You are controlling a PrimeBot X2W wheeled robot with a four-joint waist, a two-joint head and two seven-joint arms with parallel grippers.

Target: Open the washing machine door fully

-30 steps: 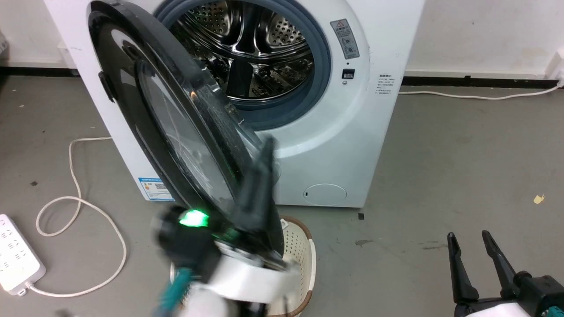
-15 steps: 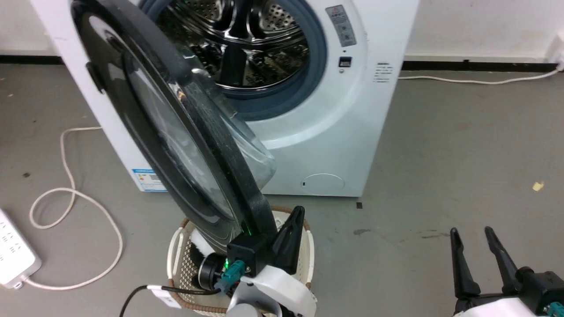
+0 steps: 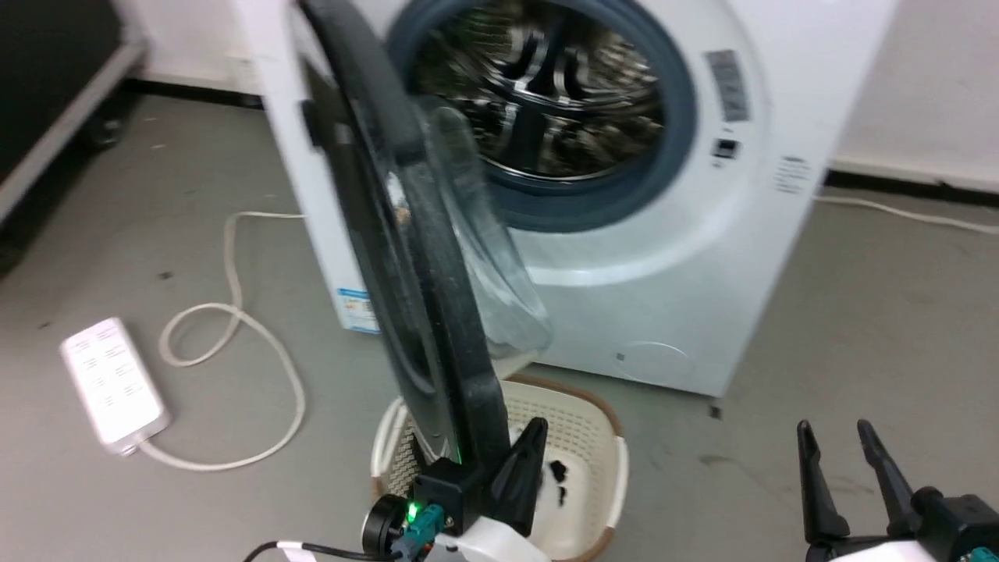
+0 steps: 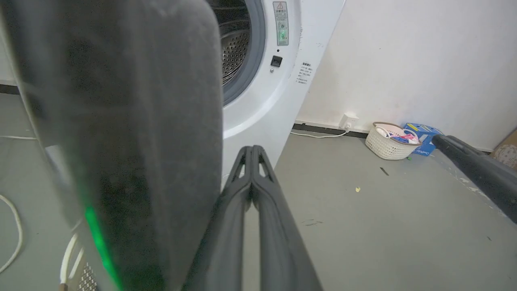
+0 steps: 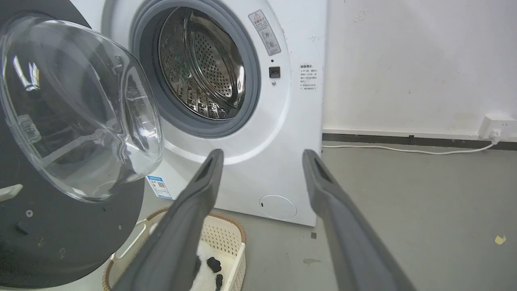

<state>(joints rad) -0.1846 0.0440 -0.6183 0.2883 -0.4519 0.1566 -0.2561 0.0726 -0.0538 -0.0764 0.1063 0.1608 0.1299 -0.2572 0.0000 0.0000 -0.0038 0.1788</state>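
The white washing machine [image 3: 702, 257] stands ahead with its steel drum [image 3: 546, 101] exposed. Its black washing machine door [image 3: 437, 312] hangs out towards me, nearly edge-on in the head view, the clear glass bowl [image 5: 80, 109] bulging on its inner side. My left gripper [image 3: 535, 431] is shut with nothing between its fingers, just right of the door's lower rim on the inner side. In the left wrist view the door's rim [image 4: 121, 141] looms close to the left of the left gripper [image 4: 251, 151]; whether they touch I cannot tell. My right gripper [image 3: 833, 428] [image 5: 262, 155] hangs open, apart from the machine.
A cream basket [image 3: 601, 437] with dark items stands on the floor under the door. A white power strip [image 3: 113, 382] and looped cable [image 3: 234, 328] lie at left. A dark case [image 3: 47, 94] is at far left. A small white basket [image 4: 389, 141] sits by the right wall.
The head camera has turned, shifting the whole picture. The door has swung further out, now nearly edge-on. My left gripper dropped from along the door's inner rim to its lower edge.
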